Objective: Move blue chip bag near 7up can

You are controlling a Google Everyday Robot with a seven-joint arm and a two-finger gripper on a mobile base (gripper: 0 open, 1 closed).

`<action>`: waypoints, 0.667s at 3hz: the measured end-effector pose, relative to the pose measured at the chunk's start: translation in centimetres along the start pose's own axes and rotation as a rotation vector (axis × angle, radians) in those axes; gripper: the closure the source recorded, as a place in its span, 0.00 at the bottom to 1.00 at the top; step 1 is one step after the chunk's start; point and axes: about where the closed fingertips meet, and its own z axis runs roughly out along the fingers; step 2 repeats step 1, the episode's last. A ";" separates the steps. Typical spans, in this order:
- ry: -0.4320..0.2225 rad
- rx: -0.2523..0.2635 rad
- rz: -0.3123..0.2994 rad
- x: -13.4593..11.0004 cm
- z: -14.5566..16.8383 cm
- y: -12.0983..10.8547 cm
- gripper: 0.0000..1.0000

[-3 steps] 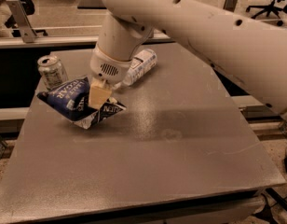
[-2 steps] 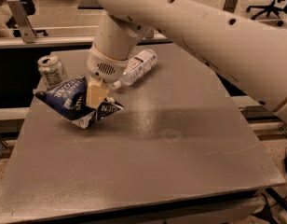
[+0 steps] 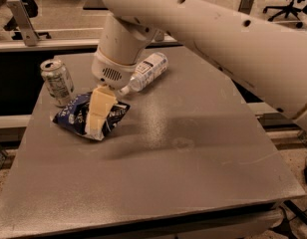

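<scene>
The blue chip bag (image 3: pixel 70 115) lies on the grey table (image 3: pixel 193 178) at its left side, just right of and in front of the 7up can (image 3: pixel 57 82), which stands upright near the table's left edge. The bag nearly touches the can's base. My gripper (image 3: pixel 96 126) comes straight down from the big white arm over the middle of the bag and is open. One cream finger (image 3: pixel 99 111) shows across the bag's front; the other is hidden behind the bag.
A clear plastic water bottle (image 3: pixel 146 71) with a white label lies on its side behind the gripper's wrist. The white arm (image 3: pixel 218 39) spans the upper right of the view. Office chairs and a rail stand beyond the table's far edge.
The gripper has opened and let go of the bag; the bag now rests on the table close to the can instead of hanging crumpled above it.
</scene>
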 end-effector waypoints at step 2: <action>0.000 0.000 0.000 0.0 0.0 0.0 0.00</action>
